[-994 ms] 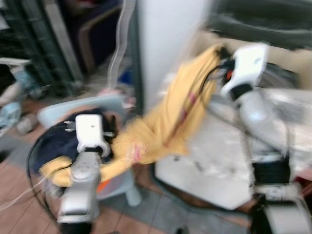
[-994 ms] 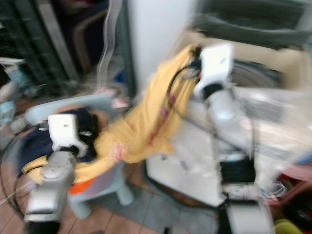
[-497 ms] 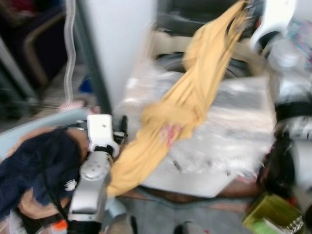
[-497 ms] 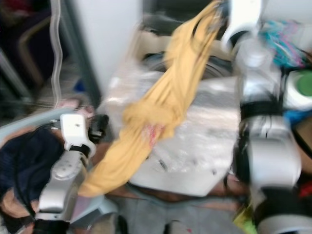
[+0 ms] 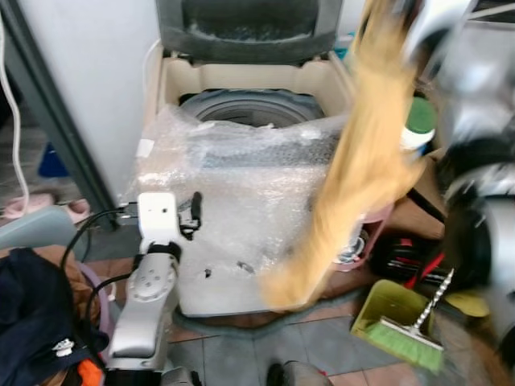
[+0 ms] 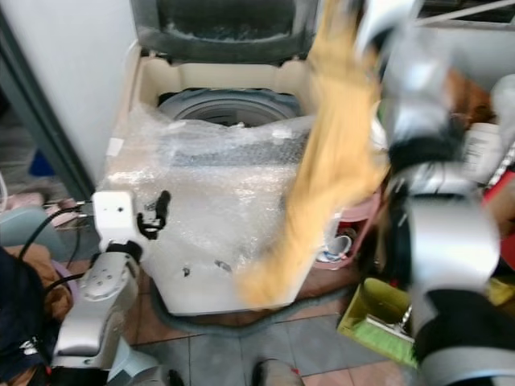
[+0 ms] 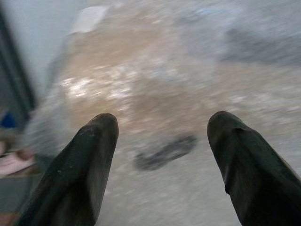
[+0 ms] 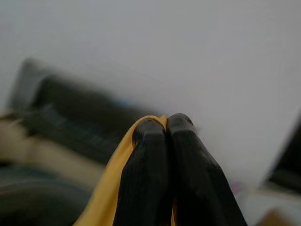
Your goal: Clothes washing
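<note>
While the right end effector (image 8: pixel 164 129) pinches a yellow garment (image 5: pixel 366 169) between pressed-together fingers, the cloth hangs blurred from high up, down past the right front corner of the top-loading washing machine (image 5: pixel 241 104). Its lid stands open, its front wrapped in bubble wrap (image 5: pixel 233 189). Spread and empty, the left end effector (image 7: pixel 162 127) faces that wrap.

A home laundry corner: top-loading washing machine (image 5: pixel 241 112), broom (image 5: pixel 410 334), tiled floor (image 5: pixel 322 346).
</note>
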`<state>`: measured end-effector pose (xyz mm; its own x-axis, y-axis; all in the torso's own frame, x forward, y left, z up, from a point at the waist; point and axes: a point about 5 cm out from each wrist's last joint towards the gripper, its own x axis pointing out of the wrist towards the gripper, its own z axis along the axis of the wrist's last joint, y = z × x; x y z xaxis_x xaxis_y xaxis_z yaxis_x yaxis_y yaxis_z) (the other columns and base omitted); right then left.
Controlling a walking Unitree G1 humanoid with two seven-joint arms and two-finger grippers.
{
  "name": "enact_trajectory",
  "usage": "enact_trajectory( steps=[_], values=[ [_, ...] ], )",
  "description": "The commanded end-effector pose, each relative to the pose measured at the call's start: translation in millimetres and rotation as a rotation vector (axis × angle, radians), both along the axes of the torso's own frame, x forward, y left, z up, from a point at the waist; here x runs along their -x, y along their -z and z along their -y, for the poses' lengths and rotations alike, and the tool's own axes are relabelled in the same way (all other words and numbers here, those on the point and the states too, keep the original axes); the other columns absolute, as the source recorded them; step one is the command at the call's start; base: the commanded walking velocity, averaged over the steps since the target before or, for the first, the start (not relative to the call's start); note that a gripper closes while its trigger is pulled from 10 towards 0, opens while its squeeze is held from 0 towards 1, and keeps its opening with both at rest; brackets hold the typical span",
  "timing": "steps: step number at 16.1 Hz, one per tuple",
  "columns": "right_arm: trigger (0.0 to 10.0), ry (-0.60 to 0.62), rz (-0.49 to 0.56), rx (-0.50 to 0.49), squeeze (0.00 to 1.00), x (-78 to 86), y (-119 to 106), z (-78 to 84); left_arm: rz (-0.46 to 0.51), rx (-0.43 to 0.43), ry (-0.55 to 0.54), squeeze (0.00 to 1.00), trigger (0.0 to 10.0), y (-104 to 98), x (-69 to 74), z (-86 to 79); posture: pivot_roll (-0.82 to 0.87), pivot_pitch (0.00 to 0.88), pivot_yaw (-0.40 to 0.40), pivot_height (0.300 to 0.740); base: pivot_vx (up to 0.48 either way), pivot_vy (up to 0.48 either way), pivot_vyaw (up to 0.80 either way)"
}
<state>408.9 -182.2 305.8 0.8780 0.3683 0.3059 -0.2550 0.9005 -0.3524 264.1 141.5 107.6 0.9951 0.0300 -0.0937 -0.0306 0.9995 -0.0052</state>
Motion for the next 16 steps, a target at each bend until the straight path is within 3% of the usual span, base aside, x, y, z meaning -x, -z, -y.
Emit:
enact_trajectory(
  steps=[1,3,5,10,16],
  values=[
    [10.0,-0.107,0.078,-0.006,0.0,7.5,-14,-14.2,0.013,-0.016,-0.014,0.0,10.0,-4,0.3,-2.7,-0.03,0.0,-0.037,0.74,0.0,0.0,0.0],
    [10.0,-0.156,0.084,-0.023,0.0,14.3,-4,-20.0,0.017,-0.017,-0.001,0.0,10.0,-4,-1.5,-1.4,-0.03,0.0,-0.029,0.74,0.0,0.0,0.0],
    [10.0,-0.165,0.104,-0.105,0.0,23.3,-2,-17.8,0.029,-0.015,0.015,0.0,10.0,-7,-3.5,1.4,-0.04,0.0,-0.025,0.74,0.0,0.0,0.0],
    [10.0,-0.223,0.139,-0.061,0.0,39.0,-3,-25.8,0.001,0.005,-0.016,0.0,10.0,-3,-4.1,-5.5,-0.04,0.0,-0.02,0.74,0.097,0.0,0.52],
    [10.0,-0.272,0.158,-0.005,0.0,39.1,-14,-32.4,-0.008,0.011,-0.022,0.0,10.0,-1,-1.7,-6.6,-0.04,0.0,-0.02,0.74,0.277,0.0,0.62]
  ],
)
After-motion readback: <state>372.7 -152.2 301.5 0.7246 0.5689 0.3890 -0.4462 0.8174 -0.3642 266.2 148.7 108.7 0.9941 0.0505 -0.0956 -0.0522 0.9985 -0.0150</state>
